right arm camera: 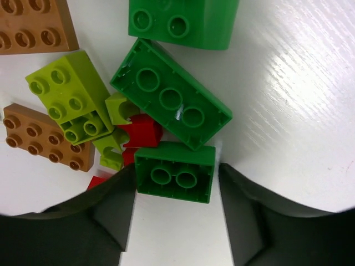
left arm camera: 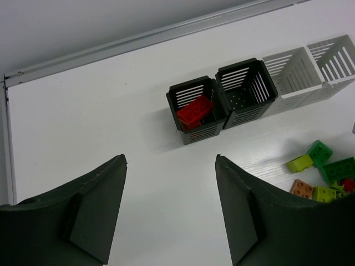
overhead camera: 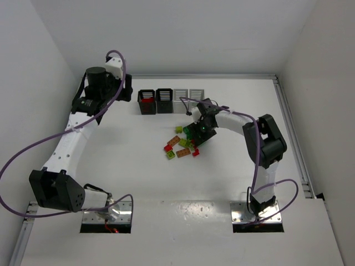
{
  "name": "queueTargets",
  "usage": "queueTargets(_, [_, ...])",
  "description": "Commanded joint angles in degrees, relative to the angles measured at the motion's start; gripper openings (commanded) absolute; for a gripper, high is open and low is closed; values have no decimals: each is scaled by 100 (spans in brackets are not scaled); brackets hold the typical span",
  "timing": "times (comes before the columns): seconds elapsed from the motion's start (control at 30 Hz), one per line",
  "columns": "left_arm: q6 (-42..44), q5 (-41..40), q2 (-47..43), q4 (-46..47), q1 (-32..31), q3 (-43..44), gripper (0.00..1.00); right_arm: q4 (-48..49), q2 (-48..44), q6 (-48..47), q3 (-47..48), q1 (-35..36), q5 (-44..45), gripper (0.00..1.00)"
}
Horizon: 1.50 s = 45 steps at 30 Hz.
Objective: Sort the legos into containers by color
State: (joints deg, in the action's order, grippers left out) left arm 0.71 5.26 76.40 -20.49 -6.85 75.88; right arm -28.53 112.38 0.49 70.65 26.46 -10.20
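Observation:
The legos lie in a loose pile (overhead camera: 183,145) at mid-table: red, green, yellow-green and tan bricks. My right gripper (overhead camera: 195,136) is down on the pile. In the right wrist view it (right arm camera: 176,183) is open and straddles a small green brick (right arm camera: 175,172) that lies underside up; the left finger touches it and a thin gap shows at the right finger. A longer green brick (right arm camera: 171,95) lies just beyond, with red (right arm camera: 143,130), yellow-green (right arm camera: 72,94) and tan (right arm camera: 47,137) bricks to its left. My left gripper (left arm camera: 171,160) is open and empty, raised at the far left (overhead camera: 126,84).
Four bins stand in a row at the back: two black (overhead camera: 146,102) (overhead camera: 165,100), two white (overhead camera: 181,95) (overhead camera: 197,94). The left black bin (left arm camera: 194,91) holds a red brick (left arm camera: 195,111). Rails run along the table's far and right edges.

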Motion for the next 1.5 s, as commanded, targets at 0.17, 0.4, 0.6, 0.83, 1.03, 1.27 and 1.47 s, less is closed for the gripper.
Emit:
queueTargets(0.17, [-106,90,-2,168,52,-38,71,-142,-295,-40,10,44,-158,38])
queueTargets(0.4, [-159,204,-55,168,52,-38,72,-776,-1130,-163,773,-79,-124,30])
queueTargets(0.6, [-212,257,111,168,52,24,72,-532,-1044,-76,1827,-141,351,19])
queueTargets(0.83, [-273,257,112,168,52,76,72,-284,-70,91,3225,-361,879,19])
queueTargets(1.03, [-273,257,112,168,52,24,72,-469,908,144,4641,-606,879,19])
queueTargets(1.27, [-273,204,112,168,52,24,72,-416,1356,144,4809,-659,826,21])
queueTargets(1.47, [-273,257,165,168,52,24,72,-416,1410,144,4870,-712,774,38])
